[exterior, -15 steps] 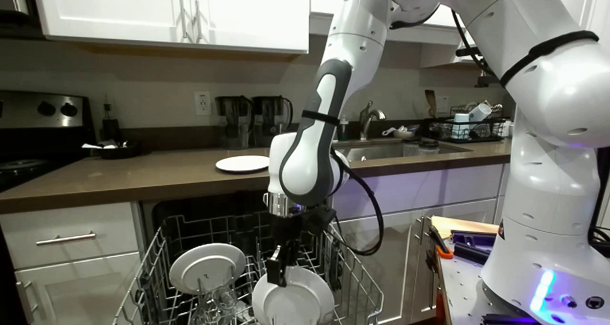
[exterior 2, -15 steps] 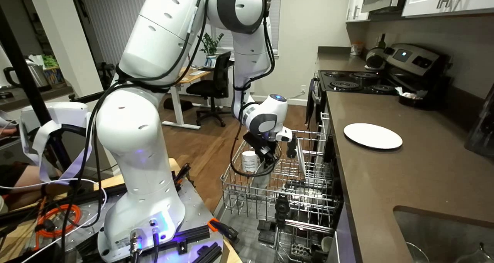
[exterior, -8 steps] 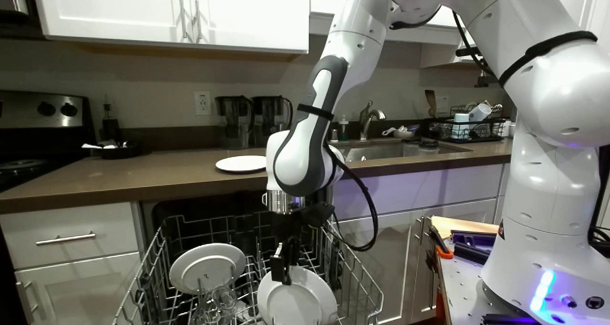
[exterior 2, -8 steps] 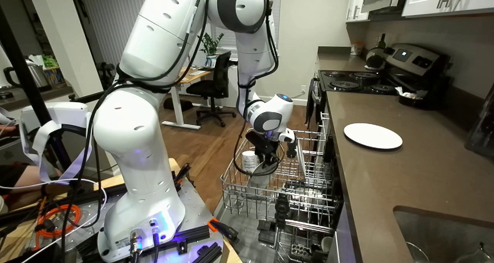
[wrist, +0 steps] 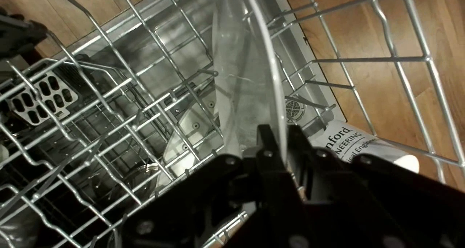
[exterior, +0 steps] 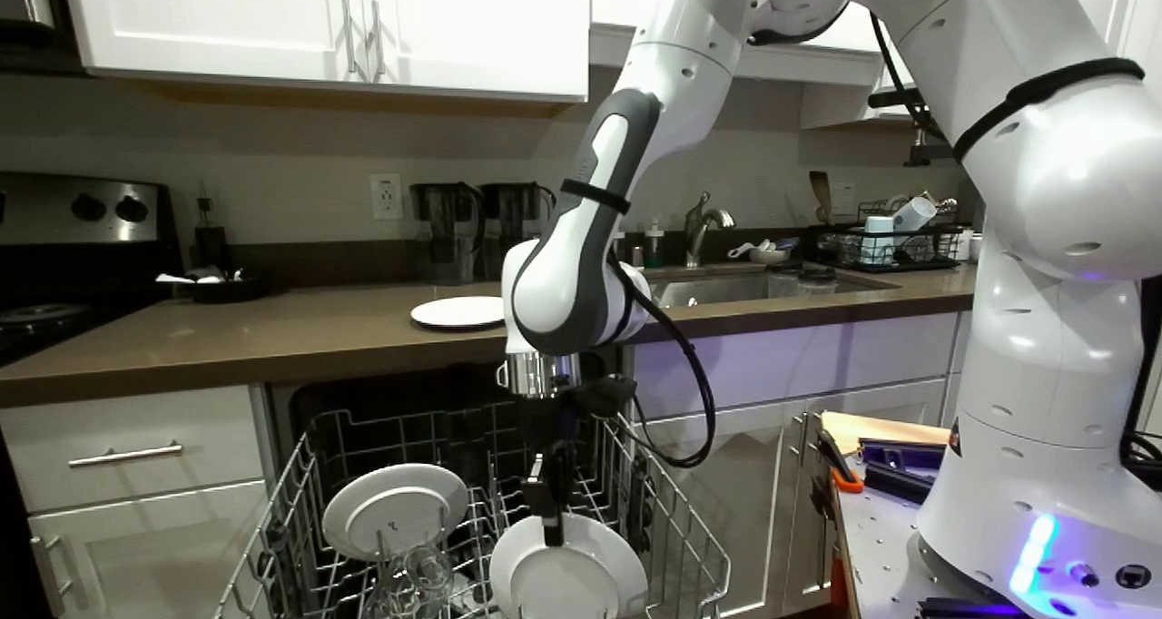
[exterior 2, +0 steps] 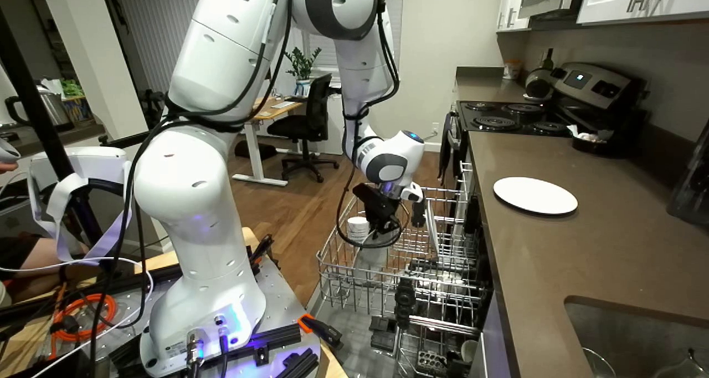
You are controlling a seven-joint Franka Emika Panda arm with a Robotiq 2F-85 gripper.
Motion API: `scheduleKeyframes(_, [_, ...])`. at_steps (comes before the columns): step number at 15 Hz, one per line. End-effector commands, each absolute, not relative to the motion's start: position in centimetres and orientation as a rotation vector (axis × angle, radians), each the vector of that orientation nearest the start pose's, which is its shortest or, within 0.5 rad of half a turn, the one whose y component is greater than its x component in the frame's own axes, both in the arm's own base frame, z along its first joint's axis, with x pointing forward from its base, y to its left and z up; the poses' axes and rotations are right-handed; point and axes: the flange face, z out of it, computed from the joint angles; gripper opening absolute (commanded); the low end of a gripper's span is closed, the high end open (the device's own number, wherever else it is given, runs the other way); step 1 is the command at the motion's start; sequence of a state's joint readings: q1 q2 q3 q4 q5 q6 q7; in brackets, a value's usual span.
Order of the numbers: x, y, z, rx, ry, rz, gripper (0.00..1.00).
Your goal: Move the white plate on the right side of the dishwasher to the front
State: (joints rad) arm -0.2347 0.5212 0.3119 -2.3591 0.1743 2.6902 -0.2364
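Presently, the white plate (exterior: 570, 575): we see it nearly upright, leaning, in the pulled-out rack (wrist: 428, 58) of the dishwasher (exterior: 354, 392), right of a second white plate (exterior: 408, 492) in an exterior view.
Gripper (wrist: 282, 137): clamped on the plate's upper rim, one black finger (wrist: 266, 137) on each side.
White cup (wrist: 363, 144): near the plate in the rack; we can read "nford", "NEERING" and "ical Engine" on it.
Mark (exterior: 393, 525) on the second plate: dark, too small for us to read.
Glasses (exterior: 408, 578): in front of the second plate.
Countertop (exterior 2: 598, 250): brown; we find a flat white plate (exterior 2: 535, 195) lying on it, two pitchers (exterior: 445, 224) standing near the wall (exterior: 300, 165), and the sink (exterior 2: 637, 322) set into it.
Stove (exterior 2: 518, 124): black, with coil burners (exterior 2: 495, 122) and a lit display (exterior 2: 579, 78) we cannot make out.
Room beyond: wooden floor (exterior 2: 299, 217), a desk (exterior 2: 277, 108), a black office chair (exterior 2: 317, 103) and a potted plant (exterior 2: 302, 65).
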Motion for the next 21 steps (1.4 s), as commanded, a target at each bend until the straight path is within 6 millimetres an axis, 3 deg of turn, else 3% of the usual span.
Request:
scheduleKeyframes(1, [46.8,3.6,13.8,-2.868,-0.207,0.251,0.04])
scheduleKeyframes(7, [46.8,2.6,16.2,-2.842,-0.224,0.264,0.04])
scheduleKeyframes(8, [46.9,2.5,16.2,-2.835,-0.218,0.265,0.42])
scheduleKeyframes(9, [46.9,2.4,16.2,-2.83,-0.22,0.262,0.43])
scheduleKeyframes(18, [47.4,3.9,15.1,-2.747,-0.266,0.226,0.98])
scheduleKeyframes(21, [47.4,5.0,14.1,-2.746,-0.297,0.23,1.0])
